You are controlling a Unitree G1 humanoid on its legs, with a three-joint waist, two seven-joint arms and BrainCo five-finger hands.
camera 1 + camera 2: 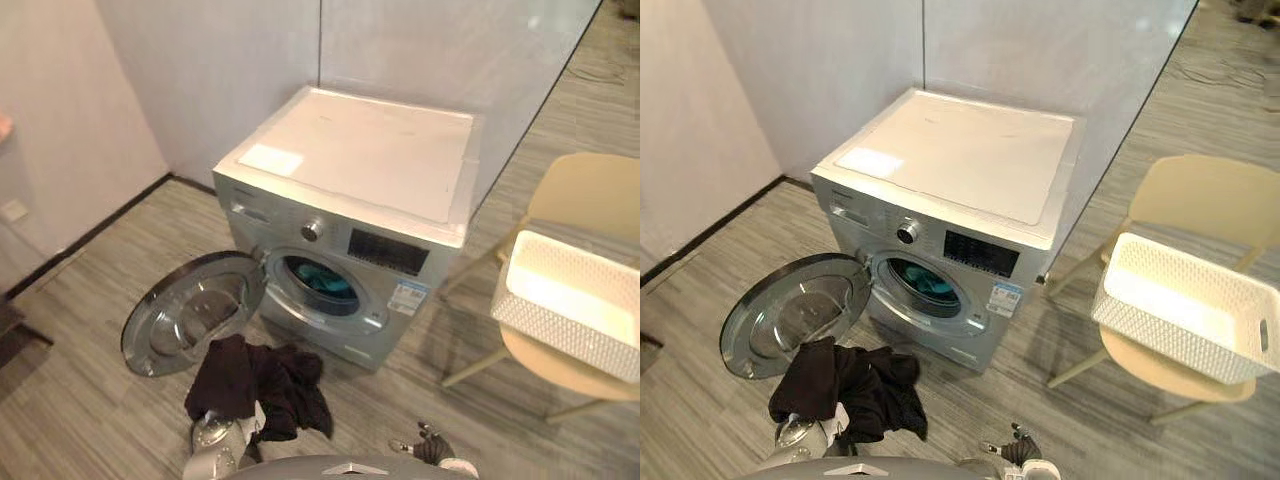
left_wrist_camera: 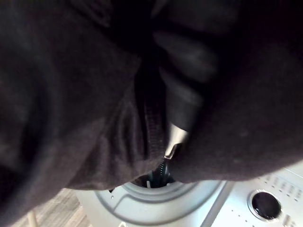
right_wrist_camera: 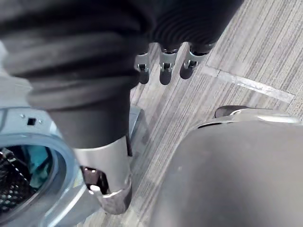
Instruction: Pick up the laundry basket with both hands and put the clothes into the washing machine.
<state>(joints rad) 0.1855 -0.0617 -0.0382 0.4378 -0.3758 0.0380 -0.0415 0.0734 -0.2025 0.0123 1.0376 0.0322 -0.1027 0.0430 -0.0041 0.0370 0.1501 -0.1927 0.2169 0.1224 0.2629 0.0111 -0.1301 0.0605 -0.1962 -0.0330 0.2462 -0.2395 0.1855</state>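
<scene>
A dark garment [image 1: 262, 384] hangs bunched over my left hand, low in front of the washing machine [image 1: 350, 170]. In the left wrist view the garment [image 2: 71, 94] wraps my left hand [image 2: 182, 106], whose fingers are curled into the cloth. The machine's round door [image 1: 195, 310] stands swung open to the left, and teal cloth [image 1: 326, 281] lies in the drum. The white perforated laundry basket [image 1: 560, 335] rests on a beige chair [image 1: 590, 190] at the right and looks empty. My right hand [image 3: 163, 64] hangs low by the machine's front with relaxed fingers, holding nothing.
Grey wood-look floor [image 1: 90, 300] surrounds the machine, which stands against pale walls [image 1: 200, 60] in a corner. The open door takes up floor space left of the drum. The chair's legs [image 1: 475, 365] stand close to the machine's right side.
</scene>
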